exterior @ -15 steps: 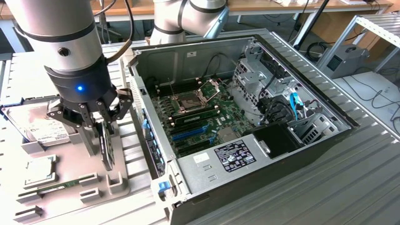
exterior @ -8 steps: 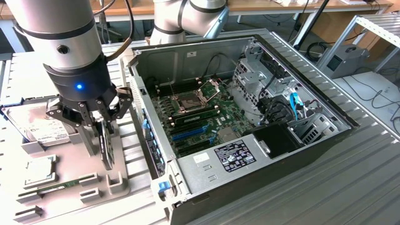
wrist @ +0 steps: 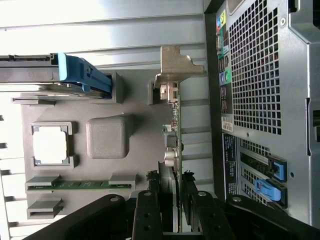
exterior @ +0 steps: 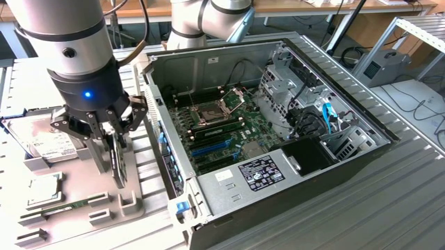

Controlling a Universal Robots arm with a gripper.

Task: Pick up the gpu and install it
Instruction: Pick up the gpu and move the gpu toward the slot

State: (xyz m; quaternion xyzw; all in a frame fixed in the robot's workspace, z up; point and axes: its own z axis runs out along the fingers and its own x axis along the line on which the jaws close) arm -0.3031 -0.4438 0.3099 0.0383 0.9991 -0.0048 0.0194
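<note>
The gripper points straight down, its fingers drawn narrow and closed on the gpu, one on each face of the card. The gpu stands on edge between them, running away from the gripper in the wrist view, with its metal bracket at the far end. That end is clear of the small holders on the tray, so the card is up in the air and gripped near its other end.

On the same grey tray, on the side of the gpu away from the case, lie a memory stick, a cpu and a hard drive with a blue piece at its end.

The open case lies just beside the tray, to the exterior view's right of it, with the gpu held above the tray's near edge to it. Inside the case the motherboard faces up, with blue slots along its near side. Both stand on a ribbed metal table.
</note>
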